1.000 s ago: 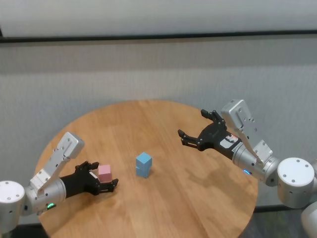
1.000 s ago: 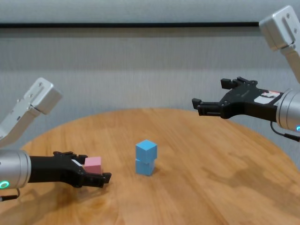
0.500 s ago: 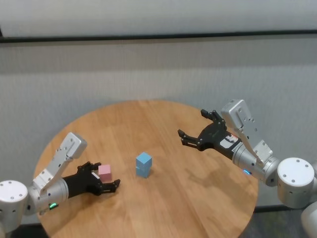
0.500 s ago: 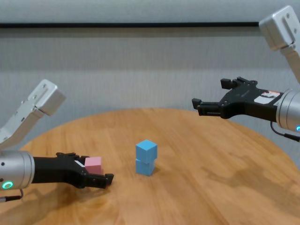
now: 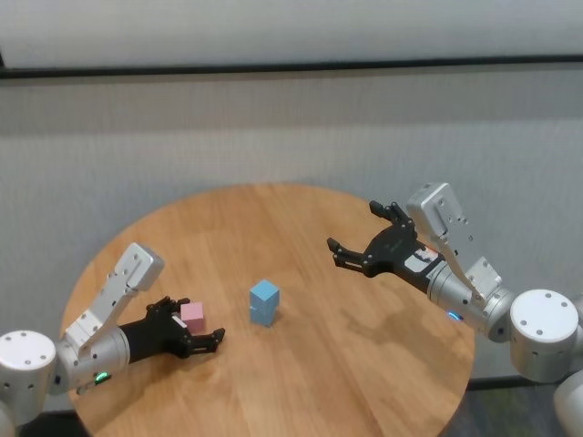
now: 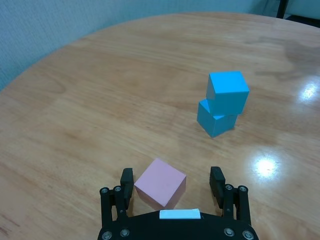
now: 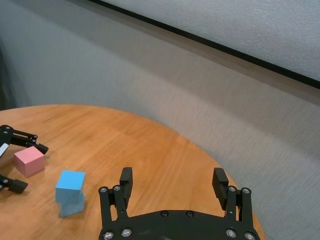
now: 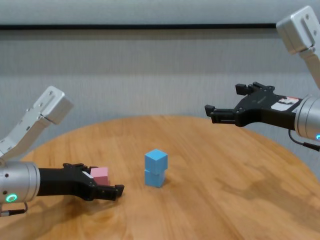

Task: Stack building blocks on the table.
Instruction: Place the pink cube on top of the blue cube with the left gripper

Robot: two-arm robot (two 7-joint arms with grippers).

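Two light blue building blocks stand stacked, the upper one [image 5: 264, 294] [image 8: 156, 159] [image 6: 228, 92] a little askew on the lower one [image 6: 215, 120] [image 8: 155, 178], mid-table [image 5: 301, 228]. A pink building block [image 5: 192, 315] [image 8: 99, 175] [image 6: 160, 183] [image 7: 29, 160] rests on the wood to their left. My left gripper [image 5: 194, 330] [image 8: 99, 184] [image 6: 171, 184] lies low over the table, open, one finger on each side of the pink block with a clear gap only to the right one. My right gripper [image 5: 363, 238] [image 8: 229, 102] [image 7: 172, 186] hovers open and empty above the table's right part.
The round table's edge [image 5: 109, 246] curves close behind the left arm. A grey wall [image 5: 291, 127] stands behind the table. Bare wood [image 8: 235, 190] lies between the stack and the right arm.
My left gripper has crept forward and slightly right, so its fingers reach further along the sides of the pink block. Stack and right arm have not moved.
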